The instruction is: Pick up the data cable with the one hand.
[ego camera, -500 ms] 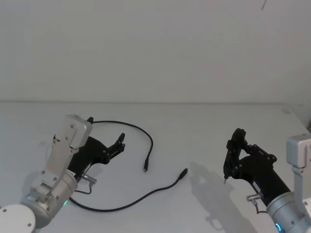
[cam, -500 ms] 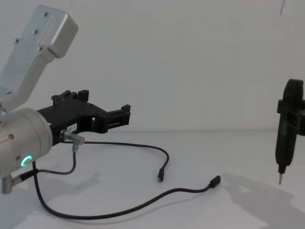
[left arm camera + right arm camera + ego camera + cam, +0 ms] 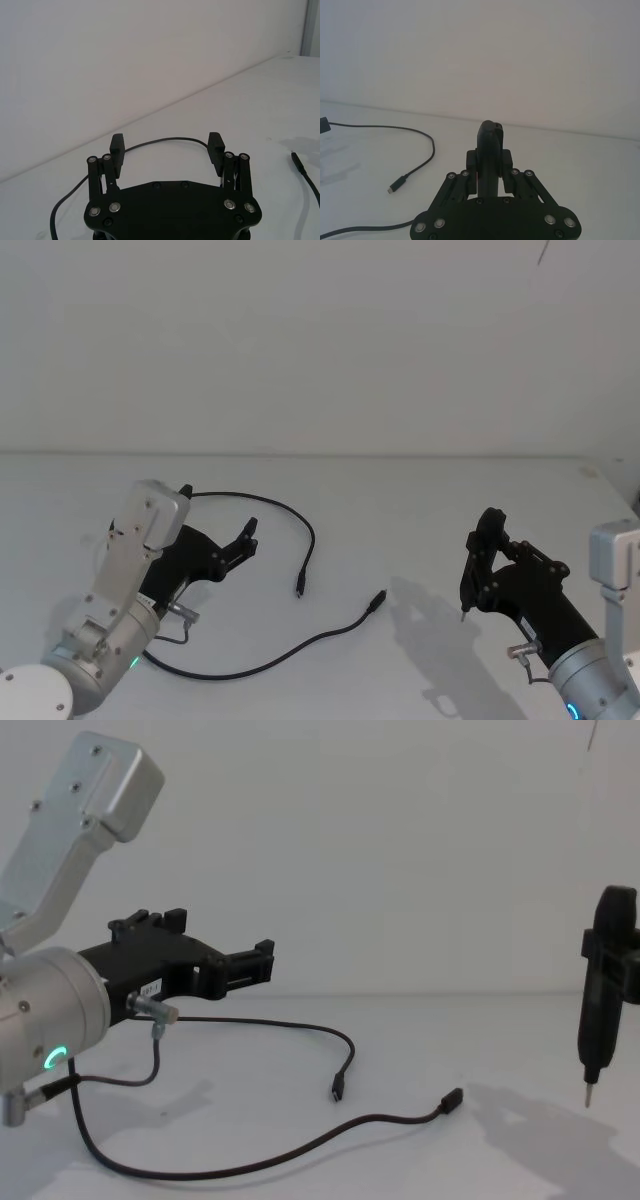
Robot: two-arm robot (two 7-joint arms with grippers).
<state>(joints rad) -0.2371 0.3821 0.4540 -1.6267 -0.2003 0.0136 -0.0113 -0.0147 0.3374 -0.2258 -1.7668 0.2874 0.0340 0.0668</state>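
The data cable (image 3: 311, 532) lies loose on the white table (image 3: 420, 500) as a long black loop. One plug (image 3: 298, 589) lies mid-table and the other plug (image 3: 377, 598) a little to its right. My left gripper (image 3: 247, 537), the black forked one hand, hovers open over the left part of the loop with nothing between its fingers. In the left wrist view the data cable (image 3: 165, 140) curves past beyond the left gripper (image 3: 166, 142). My right gripper (image 3: 462, 610) hangs shut at the right, about level, apart from the cable.
A short grey robot wire with a metal plug (image 3: 155, 1015) hangs under my left wrist. The table's back edge meets a plain white wall (image 3: 320, 340). The cable's two plugs lie between the two arms.
My left arm has not moved. The cable and the right arm have not moved.
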